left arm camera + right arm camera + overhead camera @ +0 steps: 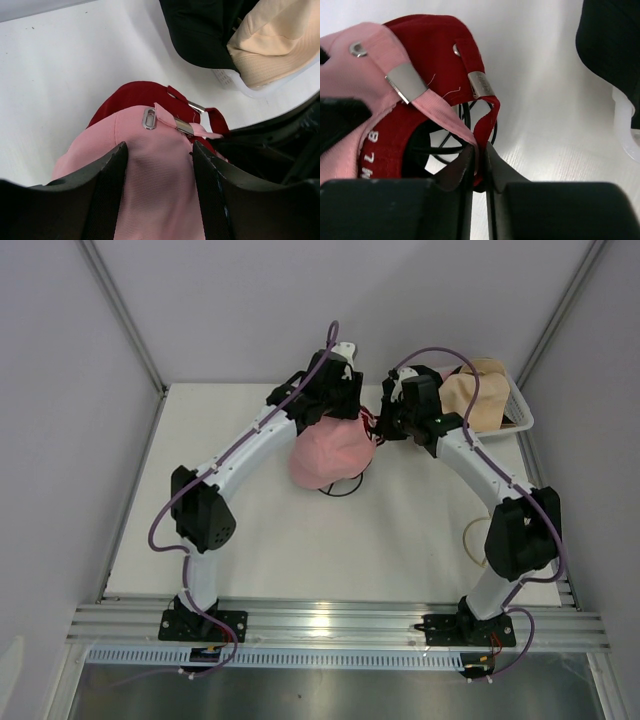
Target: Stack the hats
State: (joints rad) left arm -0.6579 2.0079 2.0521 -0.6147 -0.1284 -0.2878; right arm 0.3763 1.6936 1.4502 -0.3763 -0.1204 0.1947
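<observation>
1. Top view: the pink baseball cap (328,454) sits on a black wire stand near the table's middle. A sliver of the red baseball cap (369,424) shows at its far right edge. The left gripper (336,408) is down on the pink cap's back, and the right gripper (386,426) is at the red sliver. The tan bucket hat (478,392) sits apart in the white mesh basket (521,412) at the far right.

2. Left wrist: the fingers (111,192) stand spread with pink crown fabric filling the space between them. I cannot tell whether they pinch it or only rest on it. The red cap pokes out from under the pink one, both buckles at the same end. A black hat (200,30) lies beside the tan one in the basket.

3. Right wrist: the jaws are clamped on the red cap's strap tail, and the pink strap runs into the same pinch.

4. Judgement: two caps look nested, so the stack is started. The black and tan hats are not yet added.
</observation>
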